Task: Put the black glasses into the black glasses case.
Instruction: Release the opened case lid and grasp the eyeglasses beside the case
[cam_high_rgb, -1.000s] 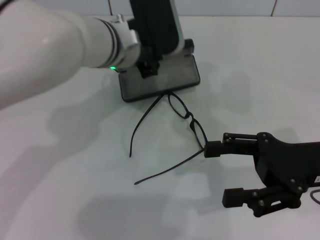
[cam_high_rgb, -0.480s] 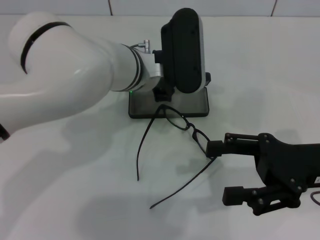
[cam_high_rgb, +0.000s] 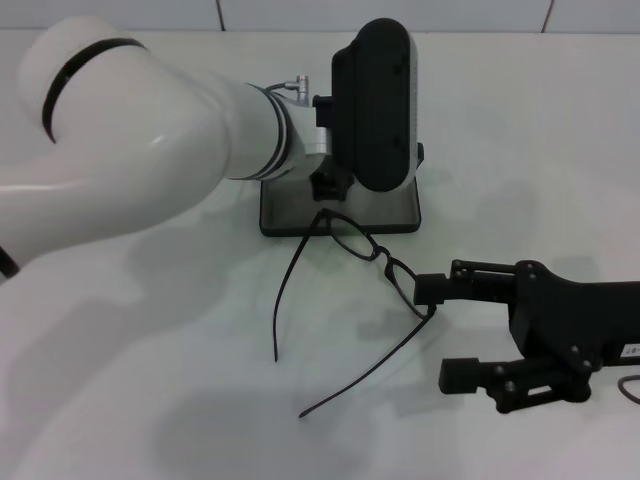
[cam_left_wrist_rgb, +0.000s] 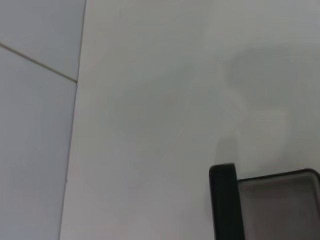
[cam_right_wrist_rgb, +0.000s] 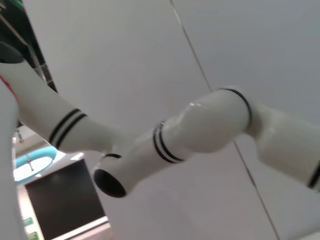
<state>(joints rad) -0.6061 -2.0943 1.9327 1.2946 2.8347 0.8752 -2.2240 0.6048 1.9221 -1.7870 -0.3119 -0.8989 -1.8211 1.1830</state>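
Head view: the black glasses case (cam_high_rgb: 340, 212) stands open on the white table (cam_high_rgb: 120, 360) at the upper centre of the frame, its lid upright and its grey-lined tray facing forward. The left gripper (cam_high_rgb: 330, 185) sits at the case, at the end of the big white arm that fills the upper left; whether its fingers are apart or together cannot be told. The black glasses (cam_high_rgb: 375, 255) lie unfolded in the middle of the frame, one end of the frame touching the tray's front edge, both temple arms trailing toward the lower left. The right gripper (cam_high_rgb: 435, 333) is at the lower right, fingers spread apart, the upper fingertip well above the glasses, overlapping their near lens end in the view.

Left wrist view: a corner of the open case (cam_left_wrist_rgb: 265, 200) shows at the lower right, on the bare table (cam_left_wrist_rgb: 150, 125).

Right wrist view: the white left arm (cam_right_wrist_rgb: 200, 130) against a wall (cam_right_wrist_rgb: 125, 60), with part of the room at the lower left.
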